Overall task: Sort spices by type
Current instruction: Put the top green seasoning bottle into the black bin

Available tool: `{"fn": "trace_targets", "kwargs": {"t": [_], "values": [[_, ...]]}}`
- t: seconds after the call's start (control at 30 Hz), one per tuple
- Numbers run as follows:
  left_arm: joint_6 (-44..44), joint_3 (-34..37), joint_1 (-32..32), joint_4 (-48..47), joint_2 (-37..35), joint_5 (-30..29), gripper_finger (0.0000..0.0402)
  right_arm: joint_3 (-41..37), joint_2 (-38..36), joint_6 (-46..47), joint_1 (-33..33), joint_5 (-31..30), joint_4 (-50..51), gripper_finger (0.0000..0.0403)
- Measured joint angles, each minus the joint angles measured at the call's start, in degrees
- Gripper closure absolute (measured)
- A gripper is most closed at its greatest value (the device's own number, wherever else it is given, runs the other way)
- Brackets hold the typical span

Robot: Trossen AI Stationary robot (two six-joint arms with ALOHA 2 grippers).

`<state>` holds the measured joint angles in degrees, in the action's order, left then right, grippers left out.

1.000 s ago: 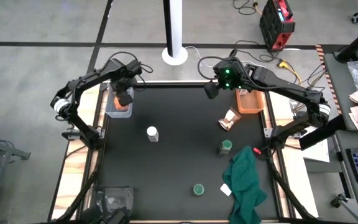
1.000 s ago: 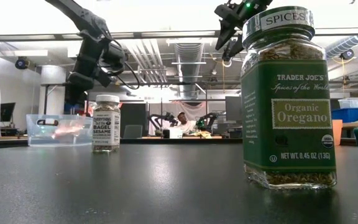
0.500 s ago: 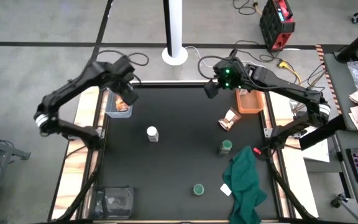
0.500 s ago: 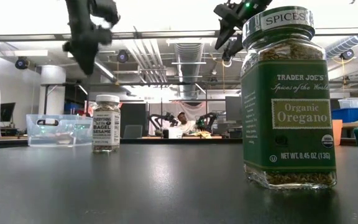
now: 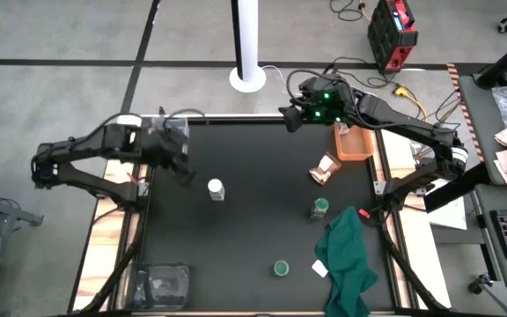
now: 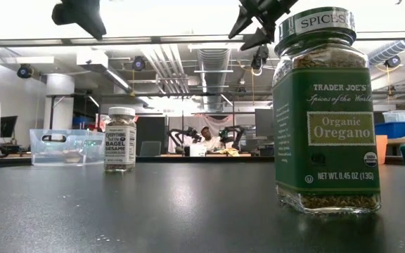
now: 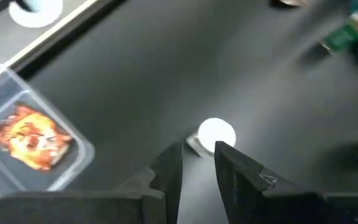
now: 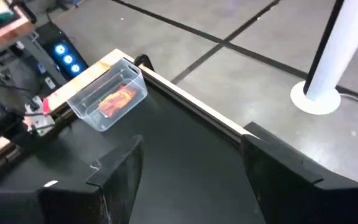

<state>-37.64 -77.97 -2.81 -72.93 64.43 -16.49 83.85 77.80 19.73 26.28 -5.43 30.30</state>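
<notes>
**Q:** Black matting covers the table, with a grey concrete floor around it. Where are your spices?

**A:** One white-capped jar stands left of centre. A foil packet lies toward the right, near the orange bin. One green-lidded jar stands below that packet, and a second is near the front edge, beside the green cloth. Another foil packet already sits in the clear bin at the far left corner.

**Q:** And your grippers?

**A:** Your left gripper hangs above the mat, just left of the white-capped jar, fingers narrowly parted and holding nothing. Your right gripper is raised over the far edge, jaws wide and empty.

**Q:** How will that jar handle?

**A:** Probably rigid, light and smooth-sided, so it may slip or tip. I would take it around the body just under the cap; the jaws look too narrow and would need widening first.

**Q:** What does each view add?

**A:** Your left wrist view looks down on the cap between the fingers. Only the low view reads the labels: bagel sesame seasoning and oregano. Only the high view gives the whole layout.
</notes>
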Motion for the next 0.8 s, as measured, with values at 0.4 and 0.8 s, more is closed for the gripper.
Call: {"fn": "trace_targets", "kwargs": {"t": [0.4, 0.8], "values": [[-3.6, 0.0, 6.9, 0.1, 5.5, -1.1, 0.0324, 0.0, 0.0, 1.8, -0.2, 1.6, 1.3, 0.0165], [-1.9, 0.0, 6.9, 1.0, 11.1, -0.2, 0.0312, 0.0, 0.0, 2.3, -0.2, 1.6, 4.0, 0.015]]}}
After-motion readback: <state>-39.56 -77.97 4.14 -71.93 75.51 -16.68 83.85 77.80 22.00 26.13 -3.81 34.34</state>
